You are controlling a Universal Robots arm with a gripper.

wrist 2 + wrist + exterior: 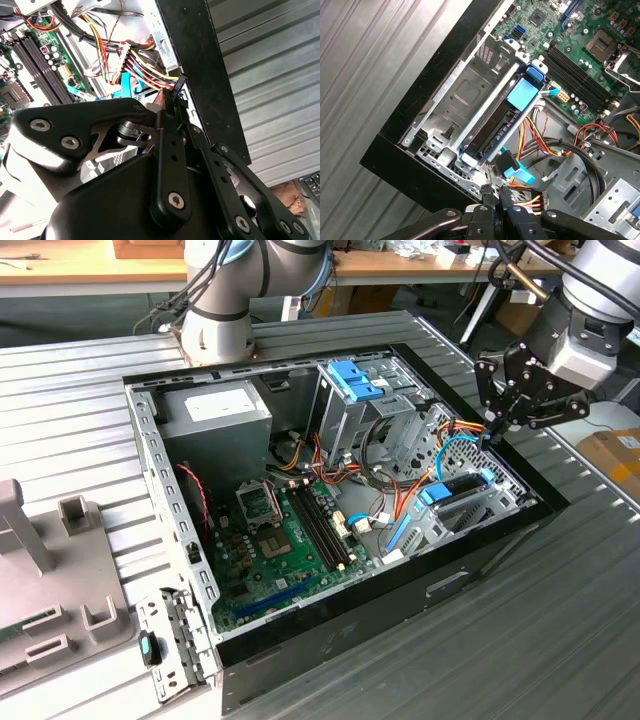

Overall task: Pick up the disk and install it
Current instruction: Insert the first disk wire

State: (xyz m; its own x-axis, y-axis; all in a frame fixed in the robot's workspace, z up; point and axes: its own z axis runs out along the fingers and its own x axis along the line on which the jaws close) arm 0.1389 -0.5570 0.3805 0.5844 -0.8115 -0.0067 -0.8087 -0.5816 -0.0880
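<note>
Disk (495,135), flat dark grey metal framed in light blue plastic, stands slotted in silver metal bay (465,95) and looks installed; black gripper (496,192) hovers above, fingertips pinched on a small black cable connector.

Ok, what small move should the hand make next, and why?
Probably let go of the cable connector, then shift the hand sideways, off the cable bundle and over the disk, before going any lower. Its tips look shut on the black connector of the coloured cables at the case wall, while the disk seems to rest at a slant in the metal bay next to them.
</note>
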